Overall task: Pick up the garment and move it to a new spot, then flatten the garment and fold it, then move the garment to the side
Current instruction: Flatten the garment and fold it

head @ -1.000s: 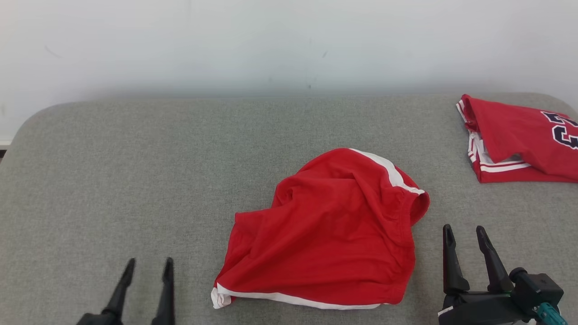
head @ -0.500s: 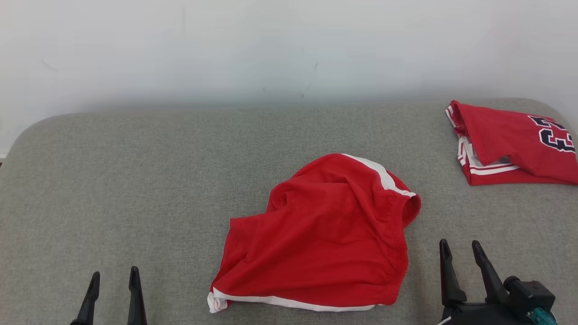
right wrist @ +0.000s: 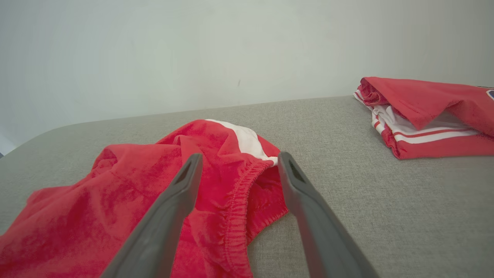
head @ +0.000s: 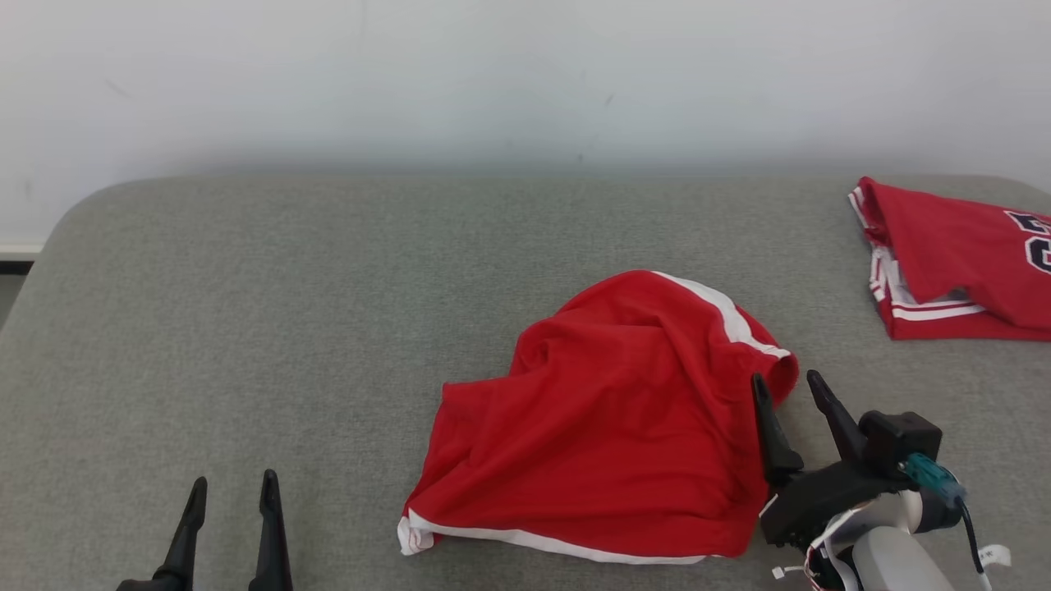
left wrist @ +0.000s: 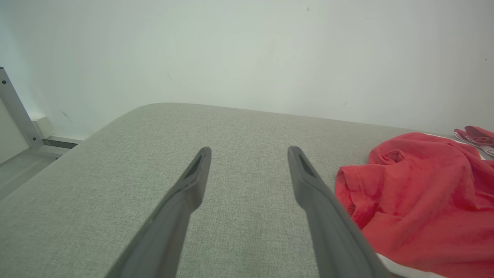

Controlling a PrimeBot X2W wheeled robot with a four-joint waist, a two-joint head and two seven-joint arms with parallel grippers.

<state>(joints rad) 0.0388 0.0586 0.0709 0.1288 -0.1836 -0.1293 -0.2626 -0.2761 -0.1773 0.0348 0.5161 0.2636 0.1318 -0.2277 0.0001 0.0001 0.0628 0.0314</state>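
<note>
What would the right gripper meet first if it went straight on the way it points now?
Most likely the red garment: its elastic waistband edge lies just ahead between the fingers of the open right gripper. Height above the cloth is unclear, so the tips might skim over it.

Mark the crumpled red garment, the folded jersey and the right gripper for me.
crumpled red garment (head: 608,435), head view, middle of the red cloth.
folded jersey (head: 944,238), head view, red top layer.
right gripper (head: 784,377), head view, midway between its fingertips.

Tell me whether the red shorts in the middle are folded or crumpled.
Crumpled: the red shorts lie in a rumpled heap with creases, not flat.
</note>
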